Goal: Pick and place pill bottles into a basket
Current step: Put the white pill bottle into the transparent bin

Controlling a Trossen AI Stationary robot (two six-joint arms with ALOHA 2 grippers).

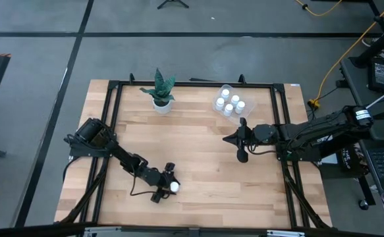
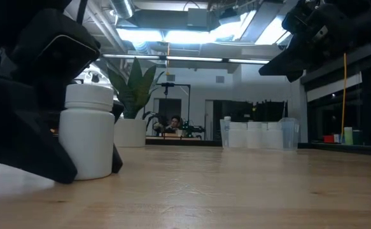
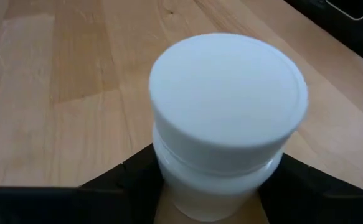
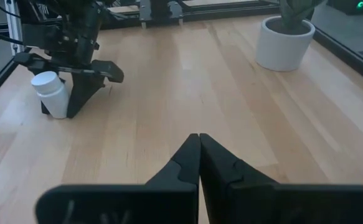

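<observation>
A white pill bottle (image 1: 174, 187) stands near the table's front edge, between the fingers of my left gripper (image 1: 171, 185). It also shows in the low view (image 2: 86, 130) and the right wrist view (image 4: 51, 93). The clear basket (image 1: 222, 93) sits at the far right and holds several more bottles (image 1: 232, 104). My right gripper (image 1: 226, 139) is shut and empty. It hangs above the table to the near side of the basket, and its fingers (image 4: 198, 140) are together. My left gripper pinches the bottle's body below the cap (image 3: 166, 179) between its two fingers, one on each side. The fingers (image 2: 26, 149) come from above, slanting down from the table's left. The bottle stands upright with its bottom (image 2: 90, 173) at the tabletop.
A white pot with a green plant (image 1: 161, 102) stands at the table's far edge, left of the basket. A black frame (image 1: 112, 105) runs along the table's sides. Bare wood (image 1: 198, 158) lies between the two grippers.
</observation>
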